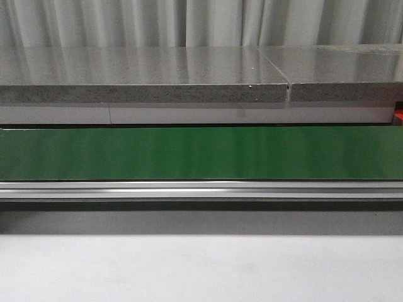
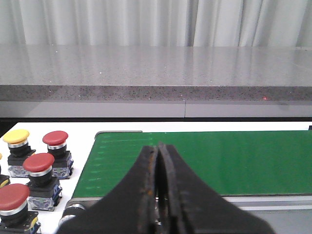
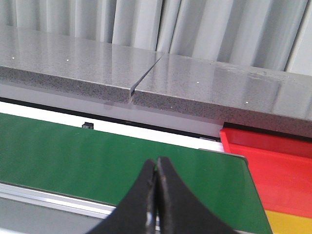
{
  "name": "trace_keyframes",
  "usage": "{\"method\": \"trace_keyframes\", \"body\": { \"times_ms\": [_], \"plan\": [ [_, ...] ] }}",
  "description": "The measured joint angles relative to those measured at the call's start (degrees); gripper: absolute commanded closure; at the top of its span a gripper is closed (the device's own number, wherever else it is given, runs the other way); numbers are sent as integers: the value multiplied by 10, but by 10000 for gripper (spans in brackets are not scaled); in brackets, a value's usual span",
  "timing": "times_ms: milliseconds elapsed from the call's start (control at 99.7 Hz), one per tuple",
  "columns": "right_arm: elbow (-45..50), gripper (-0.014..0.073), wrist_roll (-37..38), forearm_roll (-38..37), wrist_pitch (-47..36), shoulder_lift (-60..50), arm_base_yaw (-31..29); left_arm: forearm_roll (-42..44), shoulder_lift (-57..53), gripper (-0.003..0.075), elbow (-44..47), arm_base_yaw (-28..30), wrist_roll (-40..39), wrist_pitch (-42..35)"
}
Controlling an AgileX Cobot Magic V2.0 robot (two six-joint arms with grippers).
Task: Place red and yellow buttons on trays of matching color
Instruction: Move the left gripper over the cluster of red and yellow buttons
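Beside the green belt (image 2: 204, 161), red buttons (image 2: 39, 163) and one yellow button (image 2: 16, 136) are seen standing near the left gripper (image 2: 158, 156), its jaws pressed together on nothing, while the right gripper (image 3: 156, 168), likewise closed and empty, is held over the belt near the red tray (image 3: 273, 161) and yellow tray (image 3: 290, 222).
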Motion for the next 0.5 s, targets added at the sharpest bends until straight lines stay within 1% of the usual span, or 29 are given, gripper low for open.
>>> {"method": "trace_keyframes", "body": {
  "times_ms": [501],
  "plan": [
    [0, 662, 0, 0, 0, 0, 0, -2, 0, 739, -1, 0, 0, -12]
  ]
}}
